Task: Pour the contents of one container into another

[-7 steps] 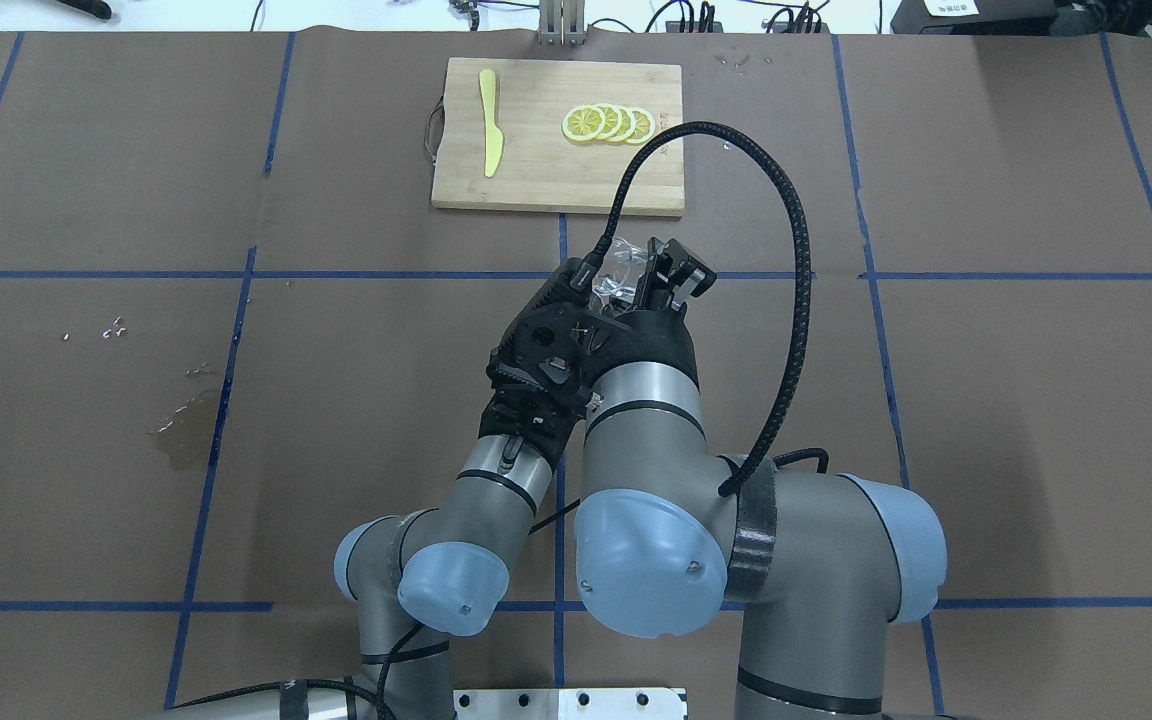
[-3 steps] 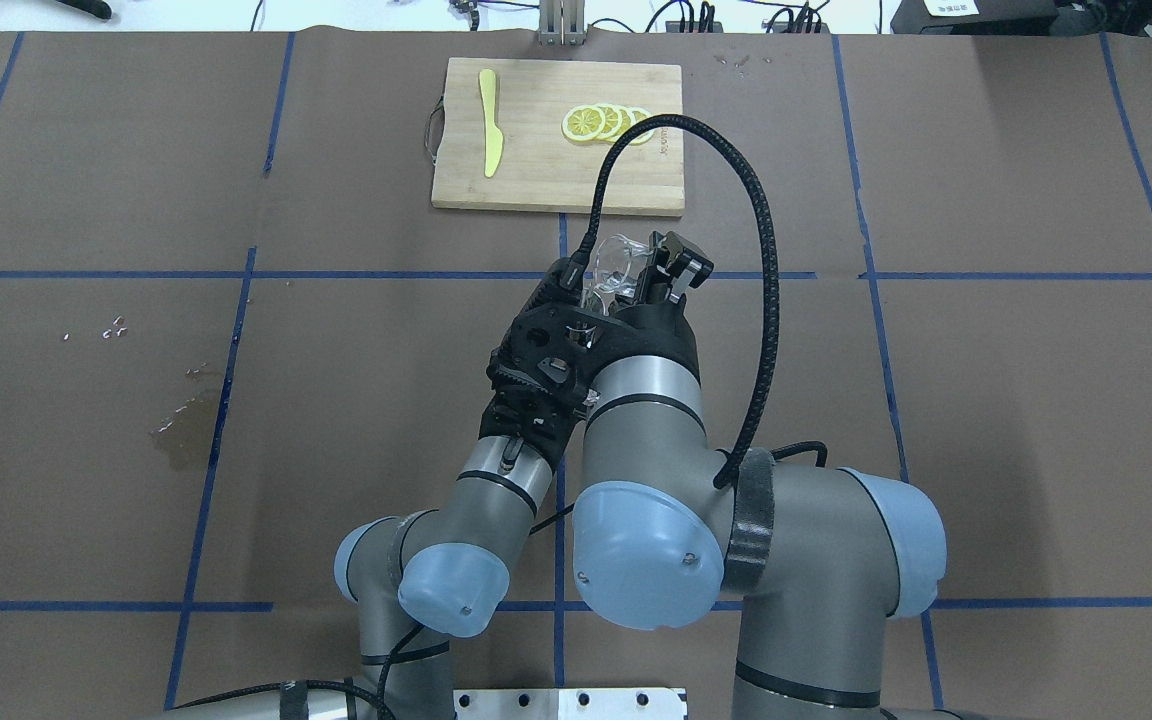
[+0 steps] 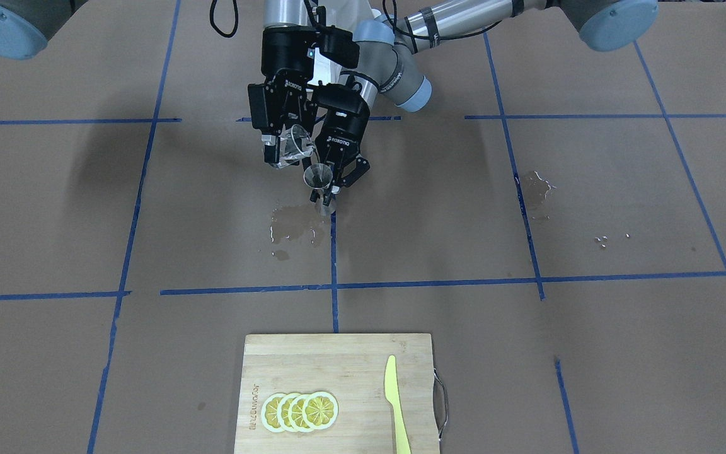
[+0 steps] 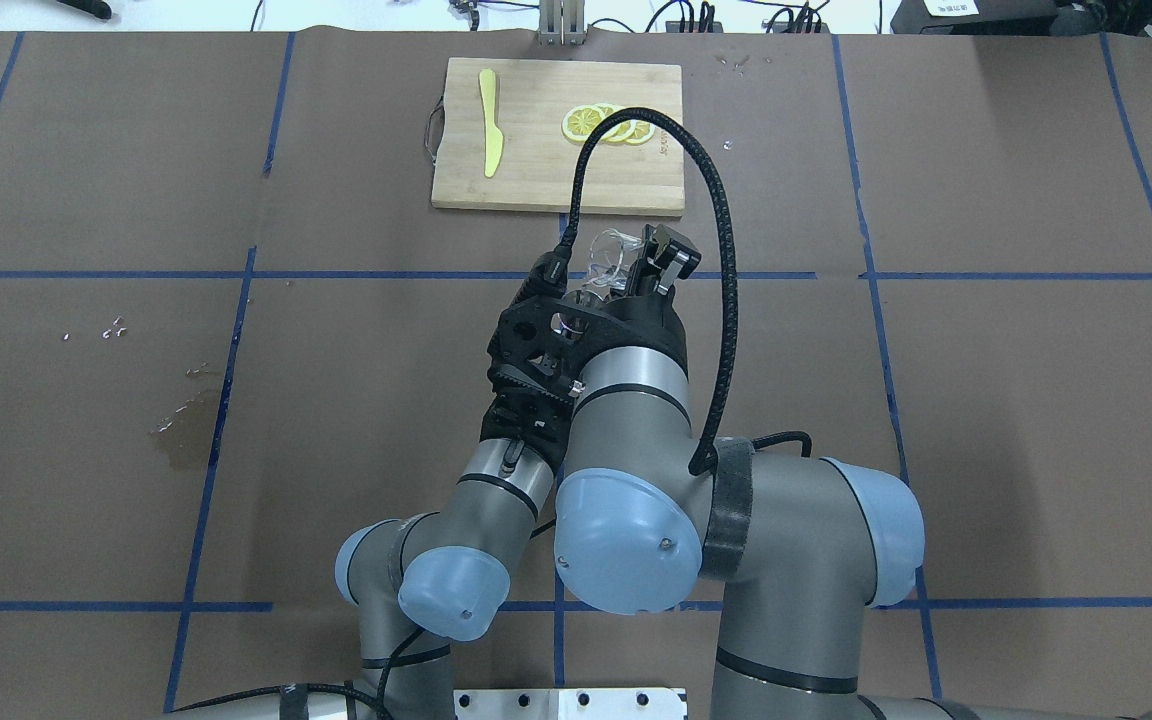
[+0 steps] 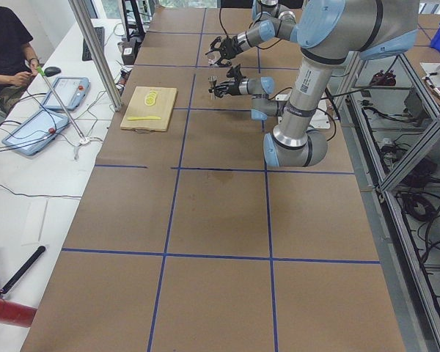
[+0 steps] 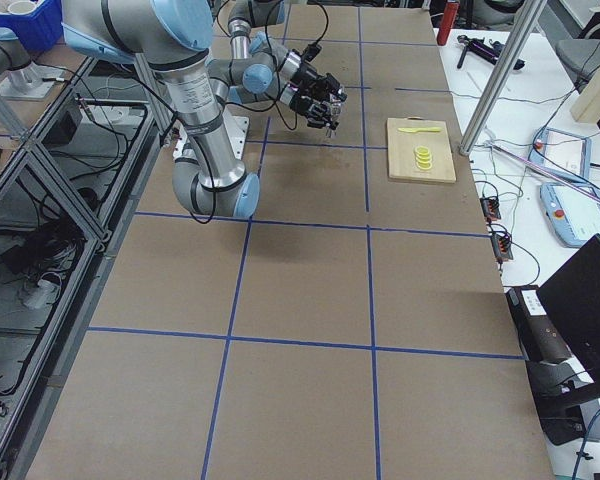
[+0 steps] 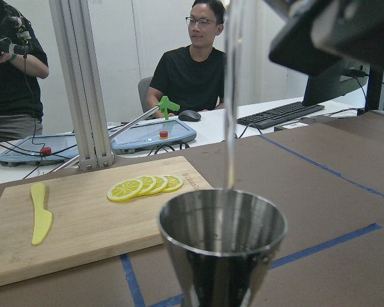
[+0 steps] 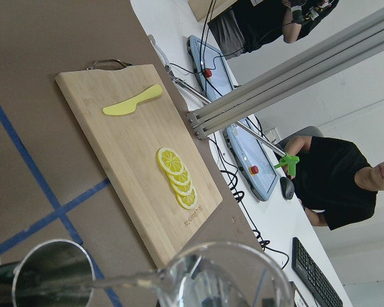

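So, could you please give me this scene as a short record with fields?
left gripper: shut on the steel jigger, held upright
right gripper: shut on the glass cup, tilted over the jigger
pour: thin stream falling into the jigger
spill: wet patch on the table near the jigger
far side: cutting board with lemon slices and yellow knife
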Tool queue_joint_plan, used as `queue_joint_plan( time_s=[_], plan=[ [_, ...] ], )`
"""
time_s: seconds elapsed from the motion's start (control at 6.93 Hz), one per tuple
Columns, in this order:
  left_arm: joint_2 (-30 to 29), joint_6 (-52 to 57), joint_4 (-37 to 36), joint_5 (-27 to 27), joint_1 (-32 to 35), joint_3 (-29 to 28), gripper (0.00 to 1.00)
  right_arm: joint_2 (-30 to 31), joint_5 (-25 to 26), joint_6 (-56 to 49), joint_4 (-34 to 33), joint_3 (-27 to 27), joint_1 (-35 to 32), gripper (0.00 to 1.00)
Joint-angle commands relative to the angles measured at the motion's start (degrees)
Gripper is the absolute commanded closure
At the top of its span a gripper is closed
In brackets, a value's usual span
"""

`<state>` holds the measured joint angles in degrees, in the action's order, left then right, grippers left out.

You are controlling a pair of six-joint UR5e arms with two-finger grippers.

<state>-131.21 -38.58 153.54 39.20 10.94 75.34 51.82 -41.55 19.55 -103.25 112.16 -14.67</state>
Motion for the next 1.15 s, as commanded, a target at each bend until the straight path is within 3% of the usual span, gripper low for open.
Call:
queue_joint_plan(
  time_s=[0.0, 1.01],
  plan=[
    [0.0, 0.0, 0.0, 0.0, 0.0, 0.1, 1.00, -0.1, 0.2, -3.0, 0.0, -0.5, -0.1, 0.95],
    [0.0, 0.0, 0.0, 0.1, 0.0, 0.2, 1.00, -0.1, 0.5, -9.4, -0.9, -0.5, -0.1, 0.95]
  ],
)
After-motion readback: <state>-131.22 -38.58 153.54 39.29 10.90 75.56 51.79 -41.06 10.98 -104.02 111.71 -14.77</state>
